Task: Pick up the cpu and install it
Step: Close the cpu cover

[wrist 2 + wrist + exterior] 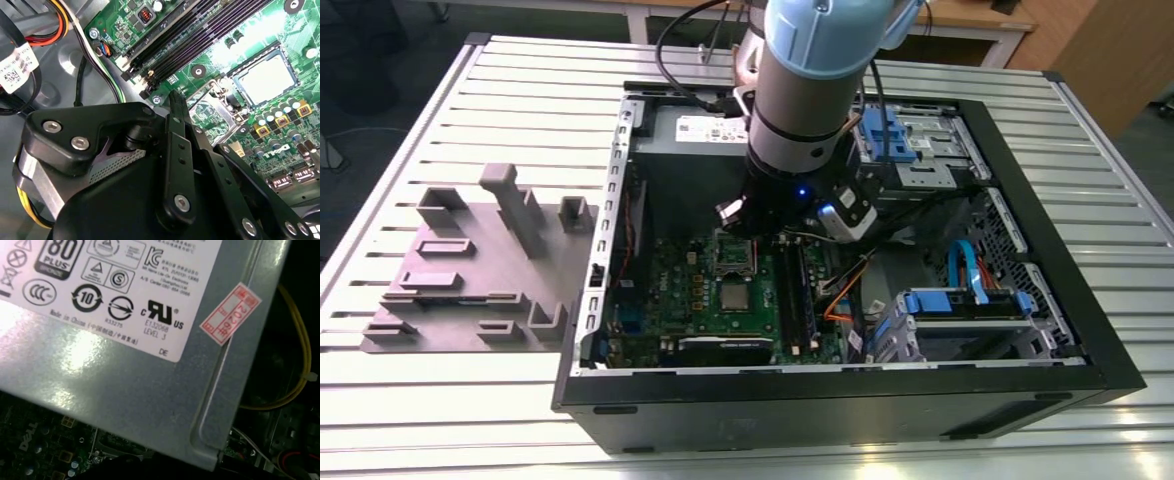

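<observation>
The cpu (pixel 738 295) (pixel 265 80), a small silvery-white square, lies flat in its socket on the green motherboard (pixel 680 300) inside the open computer case (pixel 854 385). Just beyond it a metal socket frame (pixel 734 256) (pixel 215 106) with a dark centre stands hinged open. My gripper (pixel 755 232) (pixel 174 100) hangs low inside the case over that open frame, a short way from the cpu and not touching it. Its black body fills the near part of the second wrist view and hides whatever is at its tips.
A grey power-supply box (pixel 700 130) (pixel 125 385) sits close behind the gripper. Long black memory slots (pixel 200 35) (pixel 797 290) run beside the socket. Orange and blue cables (pixel 847 292) and blue drive brackets (pixel 967 300) lie at the exterior view's right. A grey fixture block (pixel 467 270) stands outside the case.
</observation>
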`<state>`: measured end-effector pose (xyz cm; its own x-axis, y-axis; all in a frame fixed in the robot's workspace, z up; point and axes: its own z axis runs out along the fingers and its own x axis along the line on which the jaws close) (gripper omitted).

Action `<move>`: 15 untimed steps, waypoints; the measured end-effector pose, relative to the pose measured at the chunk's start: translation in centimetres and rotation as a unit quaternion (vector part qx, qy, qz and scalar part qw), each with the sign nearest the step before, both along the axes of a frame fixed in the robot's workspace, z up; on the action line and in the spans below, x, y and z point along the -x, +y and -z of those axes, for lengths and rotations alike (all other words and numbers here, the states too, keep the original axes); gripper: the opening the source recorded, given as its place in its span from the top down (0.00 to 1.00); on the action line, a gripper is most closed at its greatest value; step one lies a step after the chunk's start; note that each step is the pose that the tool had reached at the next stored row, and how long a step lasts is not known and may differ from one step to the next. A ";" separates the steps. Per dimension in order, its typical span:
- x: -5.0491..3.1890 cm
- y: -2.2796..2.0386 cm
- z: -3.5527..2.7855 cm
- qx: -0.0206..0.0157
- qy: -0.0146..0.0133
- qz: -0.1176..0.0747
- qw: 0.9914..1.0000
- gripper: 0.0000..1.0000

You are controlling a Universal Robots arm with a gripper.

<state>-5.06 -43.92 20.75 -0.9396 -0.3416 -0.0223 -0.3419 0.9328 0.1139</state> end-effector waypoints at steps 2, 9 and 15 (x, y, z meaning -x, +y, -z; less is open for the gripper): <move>0.00 0.00 0.01 0.000 0.005 0.000 1.000 0.90; -0.01 0.01 0.12 0.000 0.005 0.000 1.000 0.90; 0.00 0.00 0.27 0.000 0.005 0.000 1.000 0.90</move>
